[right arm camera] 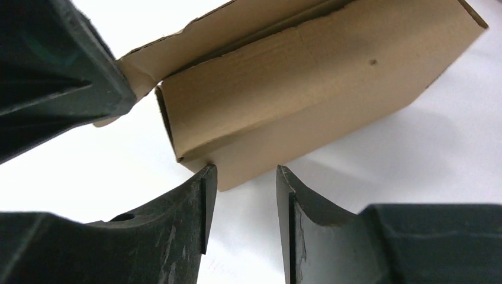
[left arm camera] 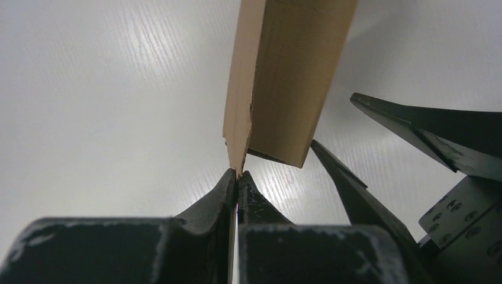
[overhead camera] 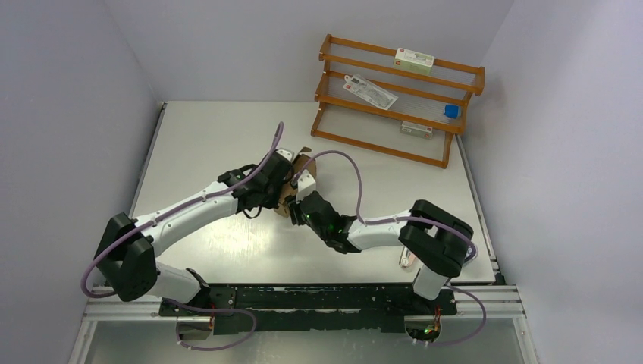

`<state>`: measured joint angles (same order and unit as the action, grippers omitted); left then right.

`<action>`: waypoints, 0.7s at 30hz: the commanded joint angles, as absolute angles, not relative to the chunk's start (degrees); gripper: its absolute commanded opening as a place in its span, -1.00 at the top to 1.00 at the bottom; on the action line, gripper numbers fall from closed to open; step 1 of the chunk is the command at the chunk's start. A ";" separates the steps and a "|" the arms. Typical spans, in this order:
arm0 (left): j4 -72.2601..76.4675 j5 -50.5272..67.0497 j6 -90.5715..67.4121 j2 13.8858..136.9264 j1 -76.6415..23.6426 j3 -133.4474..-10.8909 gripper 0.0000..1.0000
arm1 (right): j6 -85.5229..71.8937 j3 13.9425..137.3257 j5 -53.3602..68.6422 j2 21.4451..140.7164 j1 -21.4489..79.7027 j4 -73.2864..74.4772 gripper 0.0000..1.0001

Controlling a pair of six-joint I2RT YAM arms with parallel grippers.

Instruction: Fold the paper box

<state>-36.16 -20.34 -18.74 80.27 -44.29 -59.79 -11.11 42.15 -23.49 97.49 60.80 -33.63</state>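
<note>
The paper box [overhead camera: 298, 180] is plain brown cardboard, partly folded, held up off the table between both arms. My left gripper [overhead camera: 282, 184] is shut on a thin flap edge of the box [left arm camera: 278, 77], pinched between its fingertips [left arm camera: 228, 183]. My right gripper [overhead camera: 303, 189] is open, its fingertips [right arm camera: 207, 177] just below the box's lower corner [right arm camera: 308, 94], the left tip touching it. The left arm's finger shows dark at the upper left of the right wrist view [right arm camera: 53, 71]. The right arm's fingers show at the right of the left wrist view [left arm camera: 426, 127].
A wooden rack [overhead camera: 394, 98] stands at the table's back right, holding a white-green printed carton [overhead camera: 414, 60], a clear packet [overhead camera: 370, 89], a blue item [overhead camera: 451, 111] and a flat white item [overhead camera: 415, 129]. The white table [overhead camera: 205, 144] ends in a metal rail at the front.
</note>
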 commanded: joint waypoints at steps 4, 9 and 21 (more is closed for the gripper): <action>-37.41 -22.27 -18.78 82.00 -44.03 -63.47 0.90 | -8.92 43.15 -22.67 90.10 60.07 -21.90 -0.11; -38.40 -22.51 -18.90 83.00 -44.03 -64.43 0.90 | -6.01 43.68 -21.88 83.42 55.39 -13.77 -0.29; -37.59 -20.93 -18.26 83.71 -43.95 -64.52 0.90 | 11.60 56.39 -4.03 81.89 40.64 1.61 -0.25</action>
